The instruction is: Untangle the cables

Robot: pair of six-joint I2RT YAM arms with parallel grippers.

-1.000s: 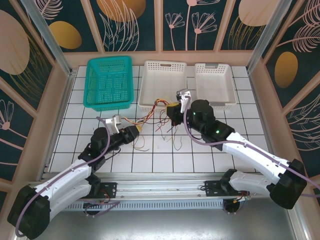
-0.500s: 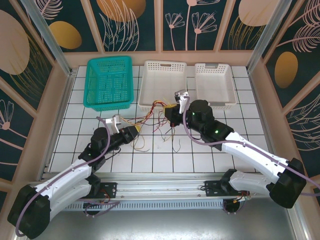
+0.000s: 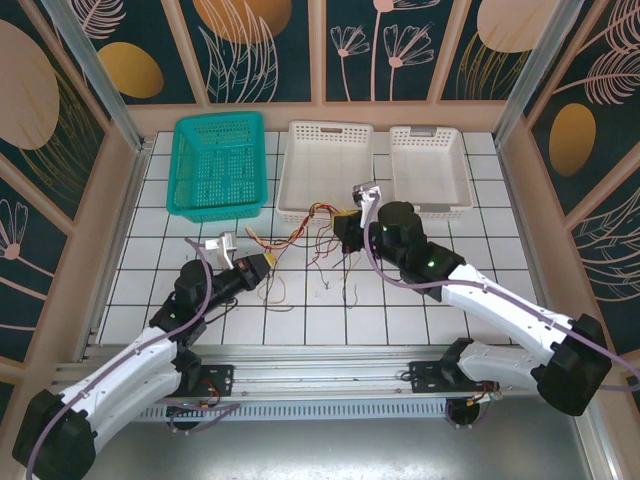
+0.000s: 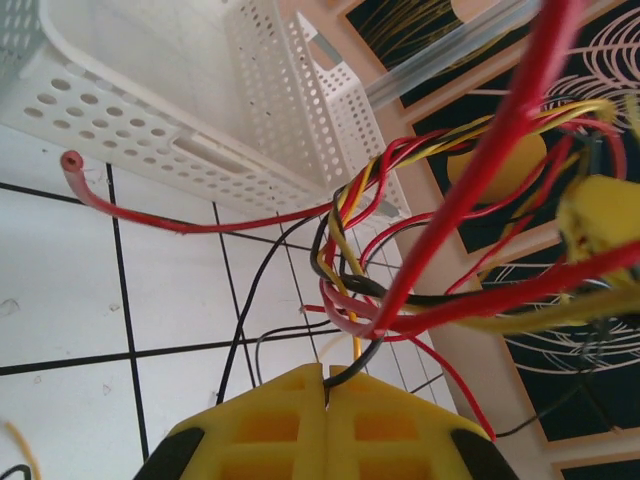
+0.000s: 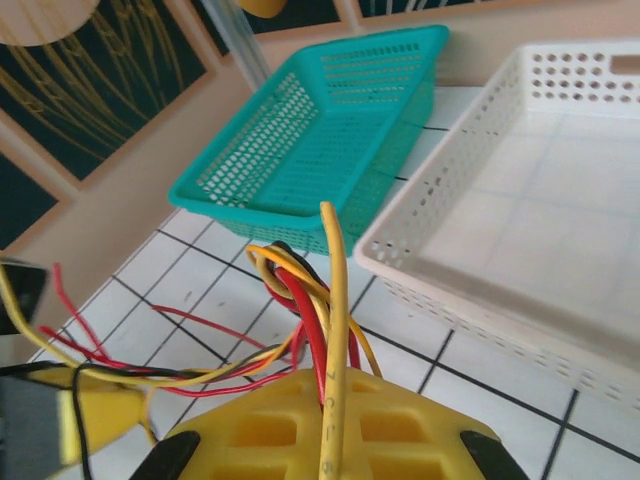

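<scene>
The cables [image 3: 300, 232] are thin red, yellow and black wires strung in a knotted bundle between my two grippers, with loose ends trailing on the tiles [image 3: 338, 282]. My left gripper [image 3: 271, 262] is shut, and its yellow fingertips [image 4: 300, 385] pinch a black cable [image 4: 352, 360] that leads up into the knot [image 4: 350, 285]. My right gripper [image 3: 345, 222] is shut on a bunch of red and yellow cables [image 5: 318, 290]; one yellow cable [image 5: 335, 300] lies over the seam of its jaws.
A teal basket [image 3: 217, 165] stands at the back left. Two white baskets [image 3: 325, 165] [image 3: 430, 168] stand beside it, just behind the right gripper. Wooden walls ring the white tiled table [image 3: 150, 240].
The left gripper has closed on the black cable. The right gripper has stayed nearly in place, and the bundle hangs about as slack as before between the two.
</scene>
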